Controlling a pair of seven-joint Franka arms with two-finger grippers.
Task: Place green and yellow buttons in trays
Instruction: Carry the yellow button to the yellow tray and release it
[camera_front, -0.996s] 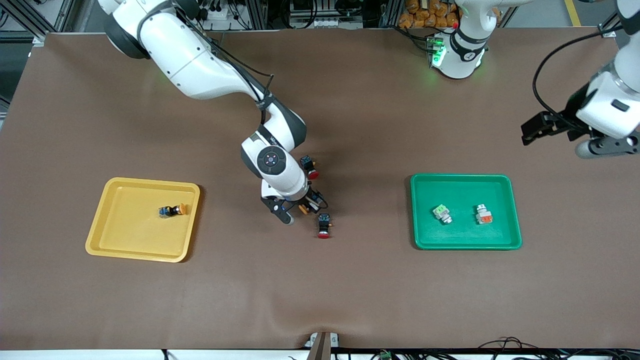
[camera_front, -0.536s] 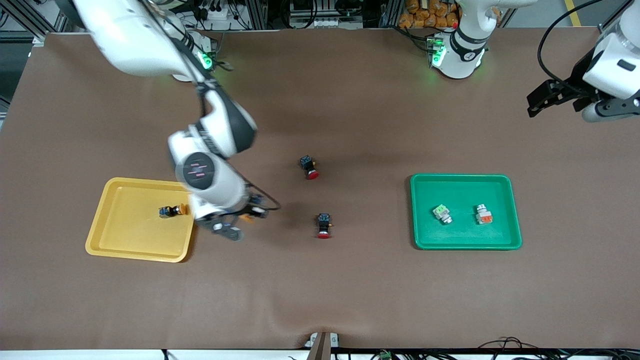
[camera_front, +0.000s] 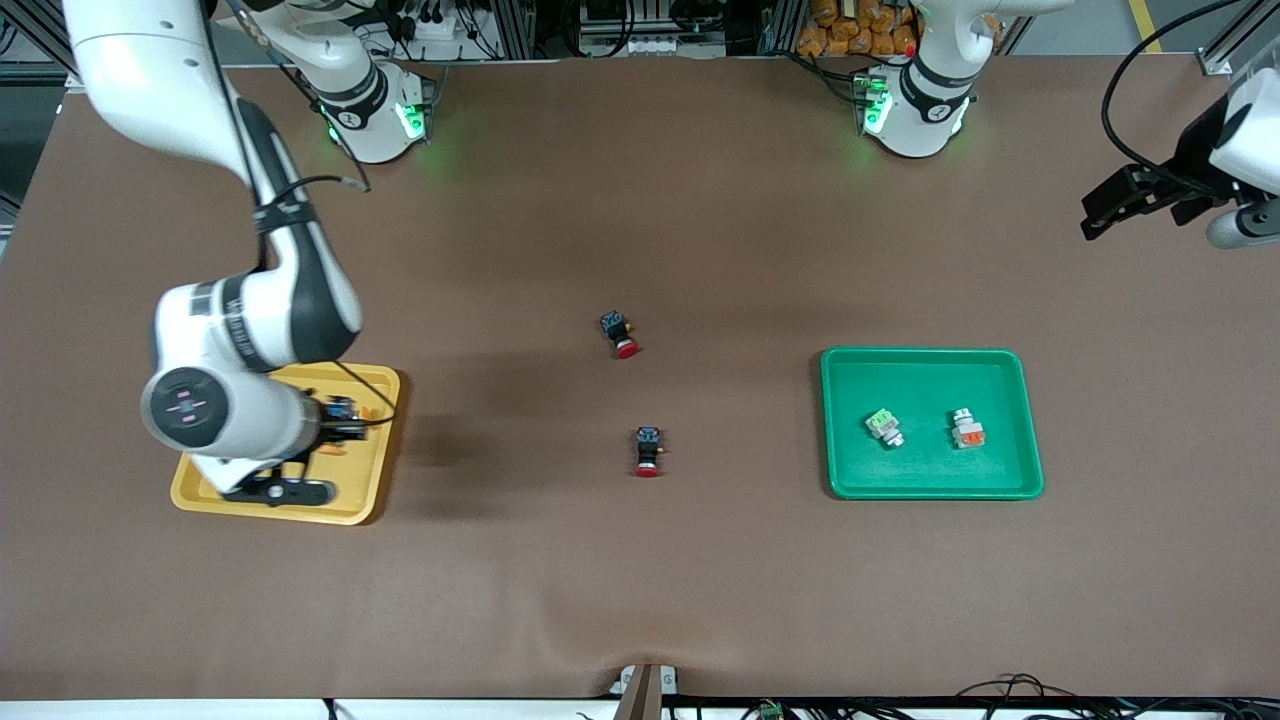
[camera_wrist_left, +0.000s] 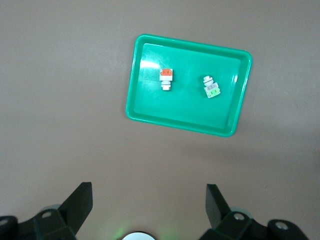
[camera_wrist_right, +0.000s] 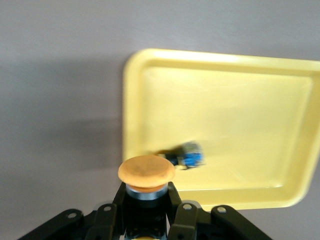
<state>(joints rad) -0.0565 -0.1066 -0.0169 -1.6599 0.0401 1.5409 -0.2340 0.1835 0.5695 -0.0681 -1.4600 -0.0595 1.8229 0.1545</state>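
My right gripper (camera_wrist_right: 146, 192) is shut on the black body of a button with a round orange-yellow cap (camera_wrist_right: 146, 172). It holds the button over the yellow tray (camera_wrist_right: 235, 115) near the tray's edge toward the table's middle; in the front view the gripper (camera_front: 335, 432) is above that tray (camera_front: 350, 505). A second yellow-capped button (camera_wrist_right: 187, 155) lies in the tray. The green tray (camera_front: 930, 470) holds a green-faced button (camera_front: 883, 425) and an orange-faced button (camera_front: 967, 428). My left gripper (camera_front: 1105, 208) is open and empty, high over the left arm's end of the table; its wrist view shows the green tray (camera_wrist_left: 190, 112) below.
Two black buttons with red caps lie on the brown mat in the table's middle, one (camera_front: 620, 335) farther from the front camera than the other (camera_front: 648, 450). The arms' bases stand along the far edge of the table.
My right gripper has carried the yellow-capped button from the table's middle to over the yellow tray. My left gripper has moved slightly toward the table's far edge.
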